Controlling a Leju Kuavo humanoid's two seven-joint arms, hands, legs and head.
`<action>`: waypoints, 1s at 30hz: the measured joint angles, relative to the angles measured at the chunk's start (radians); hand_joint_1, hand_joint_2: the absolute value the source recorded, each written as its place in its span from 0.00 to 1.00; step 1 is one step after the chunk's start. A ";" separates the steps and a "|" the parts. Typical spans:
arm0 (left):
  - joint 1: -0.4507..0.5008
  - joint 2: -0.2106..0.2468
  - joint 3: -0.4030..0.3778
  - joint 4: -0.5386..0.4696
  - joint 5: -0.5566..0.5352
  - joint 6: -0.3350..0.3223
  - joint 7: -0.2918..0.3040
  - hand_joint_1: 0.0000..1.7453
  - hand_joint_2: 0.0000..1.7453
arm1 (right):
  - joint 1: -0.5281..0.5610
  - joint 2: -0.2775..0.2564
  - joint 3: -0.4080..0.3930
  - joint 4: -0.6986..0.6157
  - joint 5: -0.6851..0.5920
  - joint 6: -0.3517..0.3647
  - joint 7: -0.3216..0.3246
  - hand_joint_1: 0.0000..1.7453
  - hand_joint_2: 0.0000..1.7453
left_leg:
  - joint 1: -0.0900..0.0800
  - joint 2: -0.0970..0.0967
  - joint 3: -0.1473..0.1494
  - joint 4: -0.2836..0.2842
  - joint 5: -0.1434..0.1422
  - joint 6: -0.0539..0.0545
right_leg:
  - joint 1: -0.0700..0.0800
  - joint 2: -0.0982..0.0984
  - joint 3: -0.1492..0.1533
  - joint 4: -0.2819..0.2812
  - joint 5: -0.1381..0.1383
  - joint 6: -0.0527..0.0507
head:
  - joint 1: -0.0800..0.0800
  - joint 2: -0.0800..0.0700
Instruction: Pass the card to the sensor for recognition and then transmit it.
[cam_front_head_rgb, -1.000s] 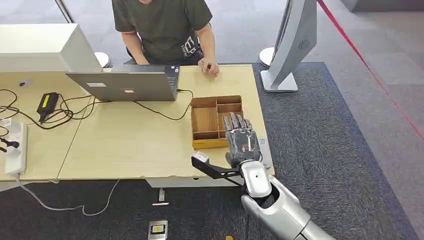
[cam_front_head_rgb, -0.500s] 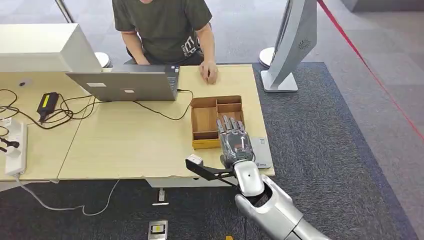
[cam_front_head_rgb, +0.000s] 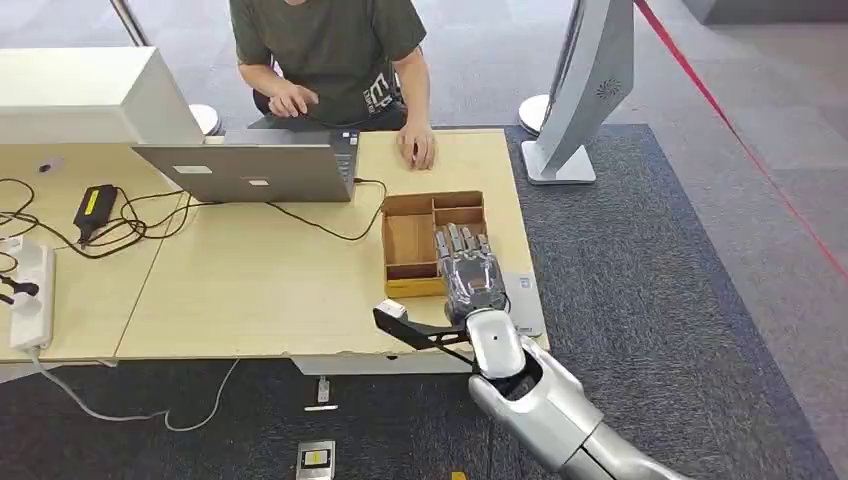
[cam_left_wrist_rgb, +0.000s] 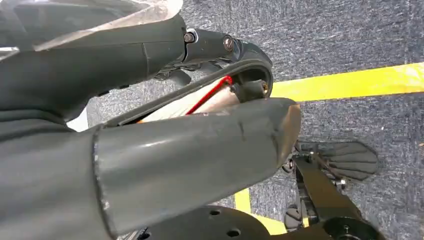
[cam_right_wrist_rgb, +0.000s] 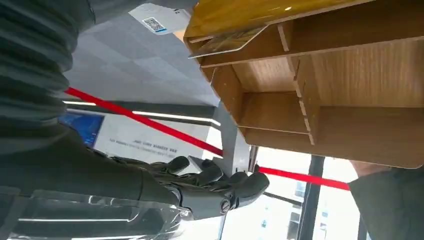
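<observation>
- Hovering palm-down over the near right corner of the bench (cam_front_head_rgb: 250, 290), right hand (cam_front_head_rgb: 472, 280) with fingers (cam_front_head_rgb: 458, 243) straight, lightly spread, holding nothing.
- Reaching fingertips over the near compartments of the wooden tray (cam_front_head_rgb: 408, 240), just above its right half; whether touching the wood, cannot tell.
- Standing tilted in a tray compartment, the card (cam_right_wrist_rgb: 227, 42), seen from the right wrist camera as a thin slab poking past a divider; below the palm and finger bases, long edge running crosswise to the fingers as far as can be judged.
- Sitting just beside the fingers on the outer side, a flat grey pad (cam_front_head_rgb: 524, 303) near the bench edge, likely the sensor.
- Hanging low by the floor, left hand (cam_left_wrist_rgb: 150, 125), fingers open with nothing held; far from the tray, so right hand clearly nearer.
- Judged next: dipping fingertips back and down onto the card, then carrying it sideways to the pad.
- Seated beyond the fingers at the far side, a person (cam_front_head_rgb: 330, 50) by a laptop (cam_front_head_rgb: 250, 170).
</observation>
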 joint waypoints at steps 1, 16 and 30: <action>0.000 0.000 0.000 0.000 0.000 0.000 0.002 0.00 0.00 | -0.002 0.000 0.000 0.004 0.000 0.000 0.000 0.00 1.00 | 0.000 0.000 0.000 0.000 0.000 0.000 | 0.000 0.000 0.000 0.000 0.000 0.000 | 0.000 0.000; 0.000 0.000 0.000 0.000 0.010 0.004 0.010 0.00 0.00 | -0.042 0.016 0.011 0.076 0.009 0.014 0.011 0.00 1.00 | 0.000 0.000 0.000 0.000 0.000 0.000 | 0.000 0.000 0.000 0.000 0.000 0.000 | 0.000 0.000; 0.000 0.000 0.000 0.000 0.003 0.003 0.009 0.00 0.00 | -0.066 0.016 0.018 0.156 -0.013 -0.007 0.013 0.00 1.00 | 0.000 0.000 0.000 0.000 0.000 0.000 | 0.000 0.000 0.000 0.000 0.000 0.000 | 0.000 0.000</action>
